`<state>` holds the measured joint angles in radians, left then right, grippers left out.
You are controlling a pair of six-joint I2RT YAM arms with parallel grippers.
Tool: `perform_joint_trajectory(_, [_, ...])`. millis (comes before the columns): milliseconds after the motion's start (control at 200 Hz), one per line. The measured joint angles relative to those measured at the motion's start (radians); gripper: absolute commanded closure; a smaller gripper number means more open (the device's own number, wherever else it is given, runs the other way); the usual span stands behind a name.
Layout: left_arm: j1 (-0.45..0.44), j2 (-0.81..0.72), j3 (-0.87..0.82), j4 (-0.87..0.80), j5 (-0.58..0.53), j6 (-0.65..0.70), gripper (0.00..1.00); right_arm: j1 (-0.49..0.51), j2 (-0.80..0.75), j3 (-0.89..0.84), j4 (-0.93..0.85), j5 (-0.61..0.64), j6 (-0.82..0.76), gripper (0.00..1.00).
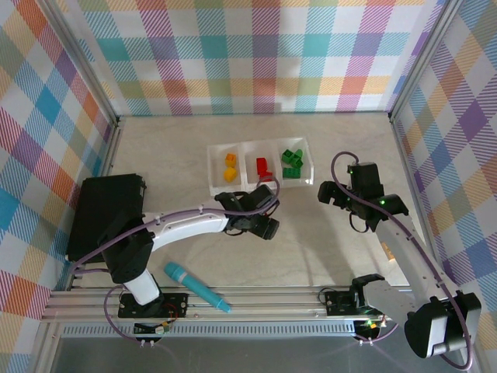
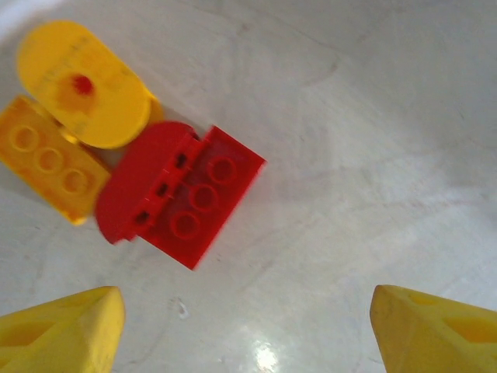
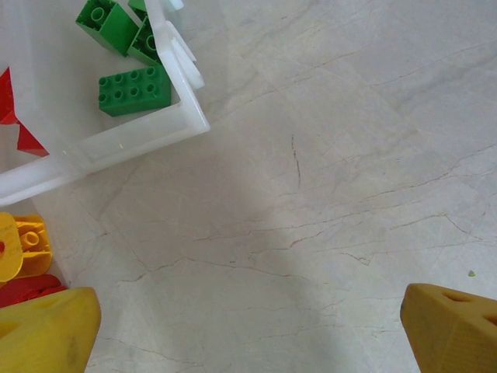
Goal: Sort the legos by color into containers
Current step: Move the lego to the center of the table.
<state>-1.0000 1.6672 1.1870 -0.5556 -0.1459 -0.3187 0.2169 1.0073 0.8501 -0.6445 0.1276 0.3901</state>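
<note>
Legos (image 2: 155,183) lie loose on the table (image 2: 373,116) under our left tool (image 2: 247,295): a red brick (image 2: 206,198) touching a red rounded piece (image 2: 136,186), with a yellow disc (image 2: 81,85) and an orange brick (image 2: 46,159) just beside. Its fingers stand apart, empty. Our right tool (image 3: 250,291) gapes too, holding nothing. Beyond, the containers (image 1: 242,165) hold orange, red and green bricks separately. We judge the red brick's pick is in hand; next we lower, straddle it and close.

Brightly, evenly lit from above; small glare on the pale marbled tabletop (image 2: 265,357); soft blur on the red studded plastic brick (image 2: 203,198).
</note>
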Motion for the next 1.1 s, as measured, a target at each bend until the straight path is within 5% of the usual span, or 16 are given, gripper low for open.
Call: perform_joint_trajectory(1100, [0.034, 0.312, 0.169, -0.149, 0.053, -0.092, 0.19, -0.001, -0.037, -0.005, -0.008, -0.005, 0.014, 0.01])
